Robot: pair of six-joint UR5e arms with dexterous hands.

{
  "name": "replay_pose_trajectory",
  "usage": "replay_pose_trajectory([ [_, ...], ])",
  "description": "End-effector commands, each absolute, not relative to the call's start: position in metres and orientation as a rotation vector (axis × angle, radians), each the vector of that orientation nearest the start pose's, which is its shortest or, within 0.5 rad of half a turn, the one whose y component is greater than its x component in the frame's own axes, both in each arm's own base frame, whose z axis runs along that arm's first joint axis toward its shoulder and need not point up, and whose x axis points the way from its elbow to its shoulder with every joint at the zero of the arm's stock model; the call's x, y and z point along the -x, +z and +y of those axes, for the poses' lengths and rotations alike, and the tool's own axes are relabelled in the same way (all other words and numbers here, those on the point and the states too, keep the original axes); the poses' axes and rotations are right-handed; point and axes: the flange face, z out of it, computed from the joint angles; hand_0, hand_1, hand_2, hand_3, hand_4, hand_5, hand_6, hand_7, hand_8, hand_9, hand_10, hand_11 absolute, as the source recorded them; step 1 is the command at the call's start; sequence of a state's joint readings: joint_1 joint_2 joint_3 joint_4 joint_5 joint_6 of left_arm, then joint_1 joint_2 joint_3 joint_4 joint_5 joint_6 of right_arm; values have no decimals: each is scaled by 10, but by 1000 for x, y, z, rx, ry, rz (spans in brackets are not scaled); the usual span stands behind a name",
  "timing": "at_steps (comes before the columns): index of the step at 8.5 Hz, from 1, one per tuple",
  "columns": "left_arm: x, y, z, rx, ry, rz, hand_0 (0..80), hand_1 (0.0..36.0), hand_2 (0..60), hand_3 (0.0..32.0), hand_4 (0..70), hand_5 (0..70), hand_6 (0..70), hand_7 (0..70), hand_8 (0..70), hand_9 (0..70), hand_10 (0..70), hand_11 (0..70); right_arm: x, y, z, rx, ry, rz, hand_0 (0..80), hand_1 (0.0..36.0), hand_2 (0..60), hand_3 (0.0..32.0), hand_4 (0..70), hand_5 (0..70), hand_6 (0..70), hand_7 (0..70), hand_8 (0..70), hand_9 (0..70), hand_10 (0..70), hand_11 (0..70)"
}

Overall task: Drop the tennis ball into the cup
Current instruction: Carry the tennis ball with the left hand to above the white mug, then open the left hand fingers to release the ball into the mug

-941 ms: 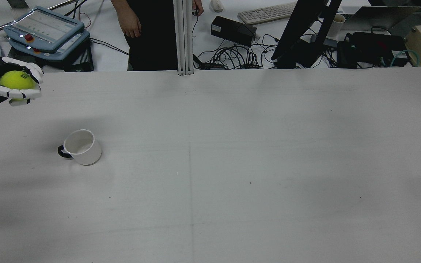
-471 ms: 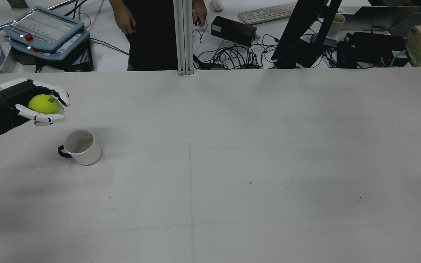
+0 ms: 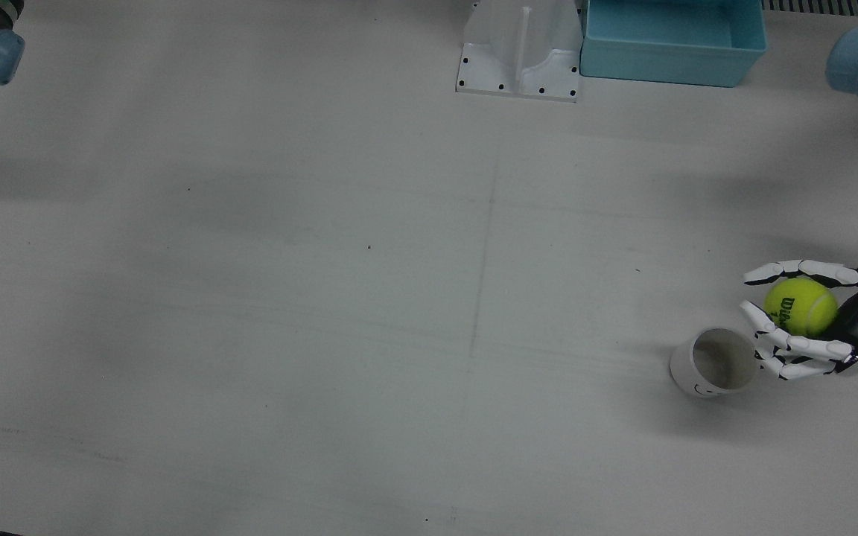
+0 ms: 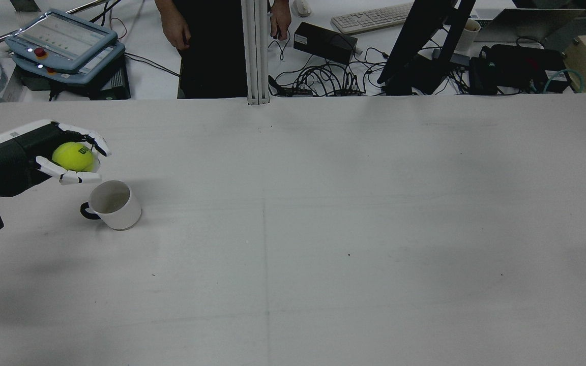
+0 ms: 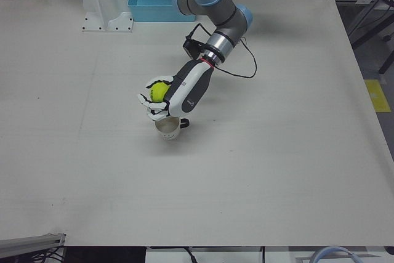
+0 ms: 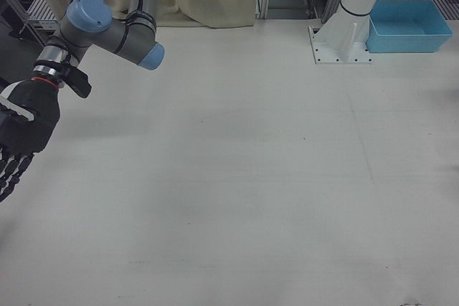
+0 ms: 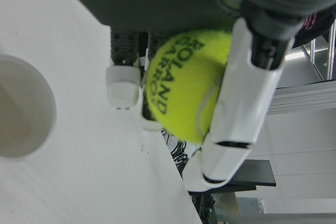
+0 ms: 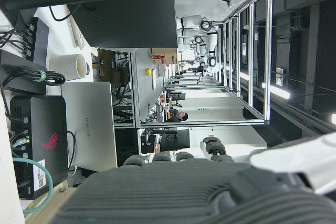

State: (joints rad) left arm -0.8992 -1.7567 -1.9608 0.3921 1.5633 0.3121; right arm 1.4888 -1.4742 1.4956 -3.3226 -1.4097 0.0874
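One tennis ball and one white cup are on view. The left hand wraps its fingers around the ball, raised just beside and above the cup's rim, nearer the robot's left. The right hand hangs off the table's far side, fingers spread and holding nothing.

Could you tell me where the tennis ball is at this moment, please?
The tennis ball is held in the left hand, at the far left of the rear view, raised just beside the white cup and not yet over its opening.
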Motion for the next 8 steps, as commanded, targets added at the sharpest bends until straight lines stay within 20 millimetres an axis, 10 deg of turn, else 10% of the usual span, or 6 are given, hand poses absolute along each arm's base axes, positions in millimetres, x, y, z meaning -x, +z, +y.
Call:
replay_pose_trajectory([
  [1, -232, 458, -500, 358, -1507, 2008, 800, 360, 600, 0, 623, 235, 331, 700, 582, 700, 700, 700, -107, 691, -525, 20, -2304, 1972, 0, 0, 0, 0, 0, 0, 0, 0, 0, 0, 0, 0],
  [3, -235, 459, -504, 368, -1480, 2043, 791, 360, 600, 0, 577, 219, 305, 700, 532, 700, 682, 700, -107, 691, -525, 20, -2304, 1972, 0, 0, 0, 0, 0, 0, 0, 0, 0, 0, 0, 0],
  [4, -239, 465, -508, 380, -1472, 2060, 730, 360, 600, 0, 509, 187, 260, 697, 454, 677, 565, 700, -106, 691, -525, 18, -2305, 1973, 0, 0, 0, 0, 0, 0, 0, 0, 0, 0, 0, 0],
  [6, -240, 466, -509, 385, -1464, 2067, 692, 360, 342, 0, 212, 109, 99, 267, 110, 194, 119, 203, -107, 691, -525, 20, -2304, 1972, 0, 0, 0, 0, 0, 0, 0, 0, 0, 0, 0, 0],
  [8, -240, 466, -509, 383, -1462, 2071, 616, 356, 379, 0, 151, 92, 60, 123, 47, 88, 48, 100, -107, 691, -525, 20, -2304, 1972, 0, 0, 0, 0, 0, 0, 0, 0, 0, 0, 0, 0],
])
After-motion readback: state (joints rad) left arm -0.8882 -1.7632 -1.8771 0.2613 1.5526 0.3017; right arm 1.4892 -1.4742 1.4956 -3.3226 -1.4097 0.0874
